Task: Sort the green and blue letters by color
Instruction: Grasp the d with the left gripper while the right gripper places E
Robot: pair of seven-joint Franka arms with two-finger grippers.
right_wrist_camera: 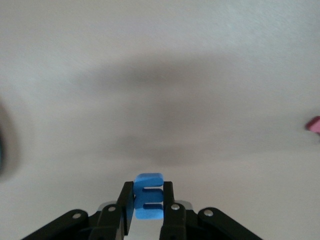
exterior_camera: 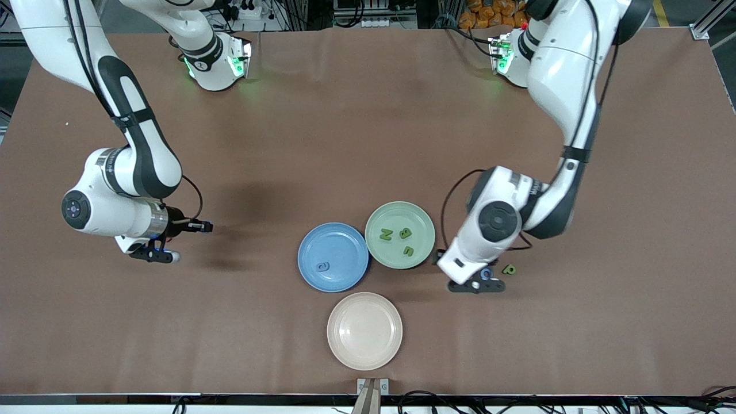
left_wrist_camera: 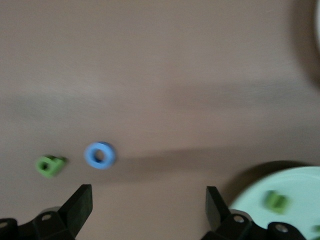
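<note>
Over the brown tabletop (exterior_camera: 356, 144), my right gripper (right_wrist_camera: 148, 205) pinches a chunky blue letter (right_wrist_camera: 148, 196), my left gripper (left_wrist_camera: 149, 205) gapes above a blue ring-shaped letter (left_wrist_camera: 100, 155); a hasty descent could knock it toward the green letter (left_wrist_camera: 49, 165) beside it.

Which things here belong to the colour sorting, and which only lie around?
Belong:
- blue ring letter and green letter on the table, by the open left gripper
- blue letter E in the right gripper
- blue plate, green plate, with letters

Lying around:
- beige plate
- red piece
</note>
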